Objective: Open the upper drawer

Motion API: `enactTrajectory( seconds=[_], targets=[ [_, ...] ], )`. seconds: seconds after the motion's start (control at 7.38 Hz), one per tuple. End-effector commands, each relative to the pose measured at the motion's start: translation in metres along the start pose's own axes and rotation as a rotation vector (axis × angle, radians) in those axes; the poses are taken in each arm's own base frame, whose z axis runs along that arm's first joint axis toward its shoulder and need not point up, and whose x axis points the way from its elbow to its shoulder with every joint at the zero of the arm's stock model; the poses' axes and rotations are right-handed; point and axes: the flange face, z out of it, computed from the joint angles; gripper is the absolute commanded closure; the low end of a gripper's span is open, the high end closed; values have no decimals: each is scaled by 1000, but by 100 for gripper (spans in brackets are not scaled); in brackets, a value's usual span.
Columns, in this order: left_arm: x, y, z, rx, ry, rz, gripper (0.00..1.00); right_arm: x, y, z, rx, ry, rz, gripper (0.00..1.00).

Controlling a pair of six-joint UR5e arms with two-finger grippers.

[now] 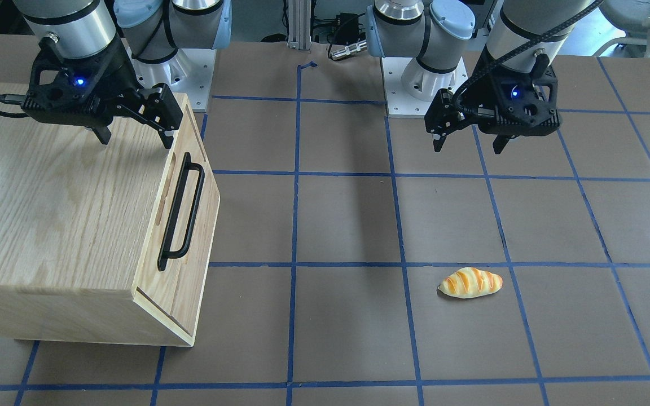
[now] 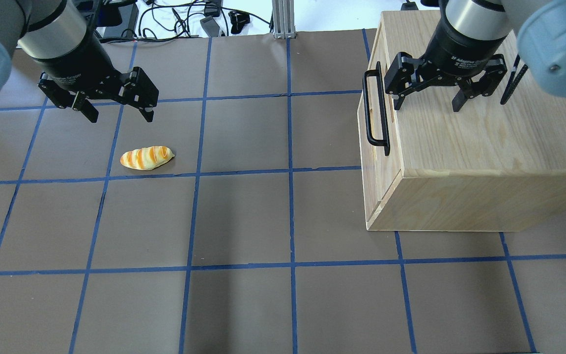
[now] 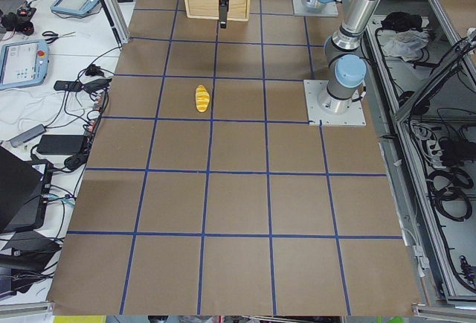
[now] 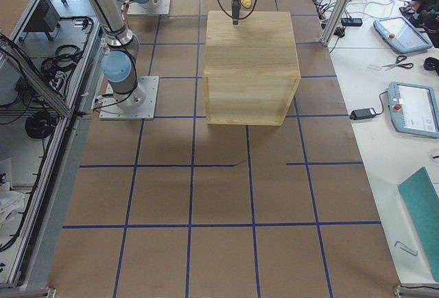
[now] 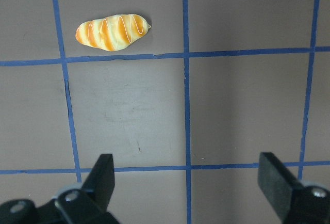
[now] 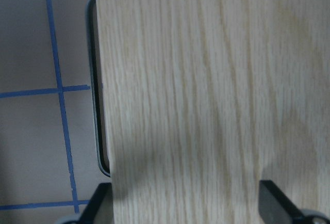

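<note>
Left claw [image 2: 120, 117] and right claw [image 2: 427, 106] gape empty above brown table [image 2: 243, 221] gridded in blue tape [image 2: 290, 147]

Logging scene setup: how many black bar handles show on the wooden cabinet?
1. A black bar handle sits on the upper drawer front. That face is seen steeply, but it has no other handle lower down.

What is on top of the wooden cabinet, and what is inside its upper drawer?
Over the cabinet top the right gripper hovers open, near the front edge. The upper drawer looks shut, so whatever is inside it cannot be seen.
</note>
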Motion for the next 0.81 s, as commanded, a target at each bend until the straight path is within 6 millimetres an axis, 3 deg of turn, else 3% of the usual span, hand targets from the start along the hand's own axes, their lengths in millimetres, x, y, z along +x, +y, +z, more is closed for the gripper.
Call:
enactTrajectory(
  seconds=[0.0,0.68],
  targets=[
    [1,1,2,4,-5,-2,0,0,0,0,0,-1,0,0],
    [1,-9,16,-15,11,-23,0,0,0,0,0,-1,0,0]
  ],
)
